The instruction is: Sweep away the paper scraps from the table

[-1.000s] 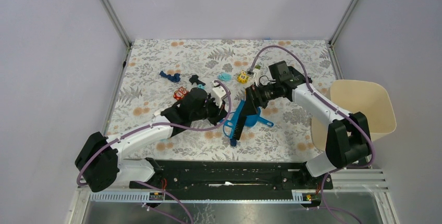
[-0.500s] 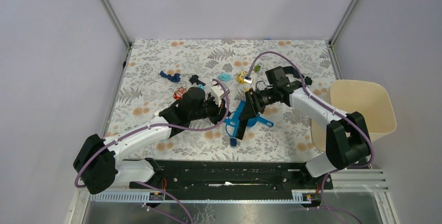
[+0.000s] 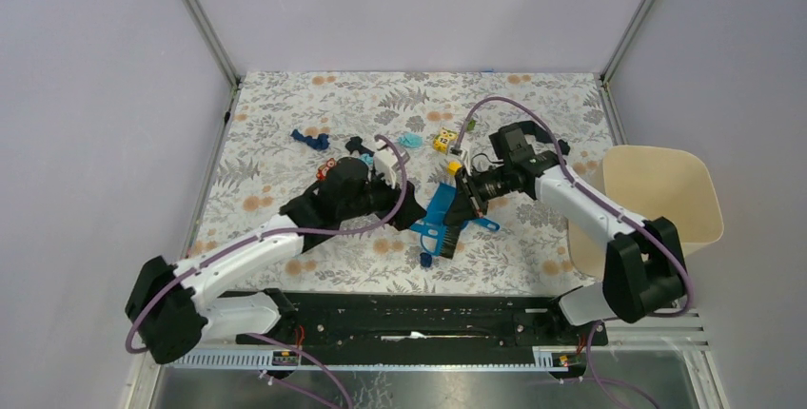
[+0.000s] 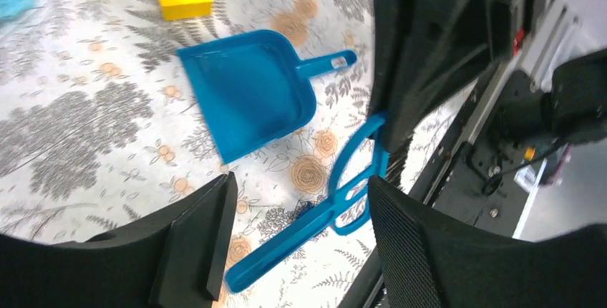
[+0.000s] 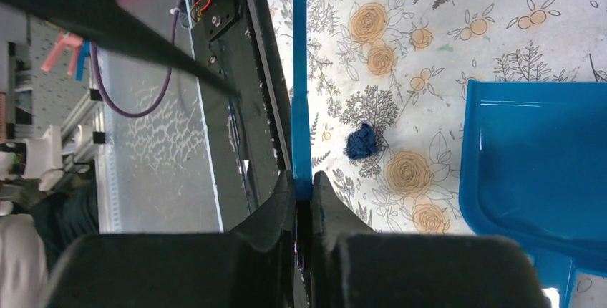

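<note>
1. The right claw (image 5: 302, 178) pinches the blue brush (image 5: 300, 71) by its bristle head.
2. The left claw (image 4: 297, 215) gapes wide, empty, near the blue dustpan (image 4: 250, 93).
3. One dark blue paper scrap (image 5: 361, 143) lies on the tabletop (image 5: 501, 7) beside the brush.

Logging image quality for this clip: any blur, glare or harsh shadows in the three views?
Top external: even soft light, sharp, only faint shadows. Left wrist: its open jaws are dark and blurred up close; the dustpan is crisp with mild sheen. Right wrist: jaws soft and nearly black; the brush they clamp and the dark blue scrap are in focus.
</note>
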Robot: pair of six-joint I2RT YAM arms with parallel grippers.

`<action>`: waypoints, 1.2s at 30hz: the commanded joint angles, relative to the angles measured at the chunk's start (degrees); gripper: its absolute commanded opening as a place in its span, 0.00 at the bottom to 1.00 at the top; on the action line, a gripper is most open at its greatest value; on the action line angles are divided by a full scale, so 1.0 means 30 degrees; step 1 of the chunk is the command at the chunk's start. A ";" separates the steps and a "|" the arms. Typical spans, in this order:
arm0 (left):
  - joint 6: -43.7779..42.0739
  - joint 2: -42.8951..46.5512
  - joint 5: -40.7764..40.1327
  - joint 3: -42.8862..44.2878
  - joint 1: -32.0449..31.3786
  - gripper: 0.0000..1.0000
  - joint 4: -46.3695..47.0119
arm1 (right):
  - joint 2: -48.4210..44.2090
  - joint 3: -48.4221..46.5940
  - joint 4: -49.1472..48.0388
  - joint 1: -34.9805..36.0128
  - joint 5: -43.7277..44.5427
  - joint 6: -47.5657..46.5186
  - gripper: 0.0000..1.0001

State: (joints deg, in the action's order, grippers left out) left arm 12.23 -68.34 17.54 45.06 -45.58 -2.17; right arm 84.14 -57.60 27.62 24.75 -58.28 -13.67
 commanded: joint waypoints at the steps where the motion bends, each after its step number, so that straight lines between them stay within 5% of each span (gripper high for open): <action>1: 0.3384 0.3953 -0.4142 0.0536 0.0019 0.77 -0.0804 | -0.2338 0.0336 0.1751 0.0095 -0.0647 -0.2719 0.00; 8: 0.6446 0.9280 -0.3627 -0.5064 0.0035 0.80 0.2946 | -0.3396 -0.0091 0.3810 0.0095 -0.2838 -0.4448 0.00; 14: 0.7369 0.9980 -0.0339 -0.6892 0.0033 0.62 0.4765 | -0.3278 -0.0724 0.4300 0.0077 -0.3605 -0.4194 0.00; 21: 0.7030 0.9446 0.0538 -0.6648 0.0019 0.49 0.4762 | -0.3368 -0.0995 0.4315 0.0097 -0.3965 -0.3951 0.00; 27: 0.7089 0.8596 0.2681 -0.6433 0.0018 0.24 0.5237 | -0.3273 -0.1073 0.4286 0.0095 -0.3750 -0.3880 0.00; 33: 0.6734 0.8406 0.3157 -0.5820 0.0011 0.26 0.4279 | -0.2895 -0.1231 0.4273 0.0096 -0.3739 -0.3834 0.00; 36: 0.6492 0.8582 0.2693 -0.5686 0.0022 0.40 0.3647 | -0.2770 -0.1292 0.4277 0.0099 -0.3995 -0.3901 0.00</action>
State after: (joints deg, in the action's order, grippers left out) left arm 33.06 -43.09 24.29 24.71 -45.39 9.06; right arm 75.18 -58.33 41.36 24.62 -67.20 -25.23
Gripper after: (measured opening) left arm 0.338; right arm 0.066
